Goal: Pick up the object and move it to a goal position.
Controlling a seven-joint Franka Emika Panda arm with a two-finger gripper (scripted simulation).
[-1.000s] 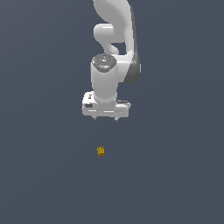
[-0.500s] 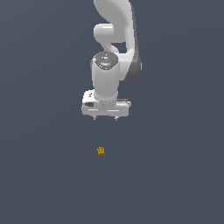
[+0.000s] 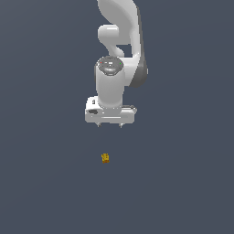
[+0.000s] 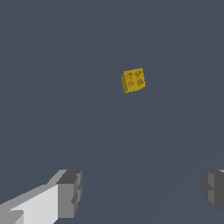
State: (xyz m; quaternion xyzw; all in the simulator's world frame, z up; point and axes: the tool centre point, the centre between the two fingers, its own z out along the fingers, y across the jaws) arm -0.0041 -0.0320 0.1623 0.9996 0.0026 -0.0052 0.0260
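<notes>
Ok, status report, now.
Hand open, empty, hanging above floor. Yellow block lying free, apart from hand, ungrasped. Nothing in the way.

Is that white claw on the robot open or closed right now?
Open. The white robot gripper has its two grey fingertips spread wide apart, holding nothing; the small yellow studded block lies apart.

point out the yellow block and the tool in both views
yellow block (image 3: pixel 105 158), exterior view, its middle
yellow block (image 4: pixel 133 80), wrist view, its studded top face
tool (image 3: pixel 109 125), exterior view, midway between the fingertips
</notes>
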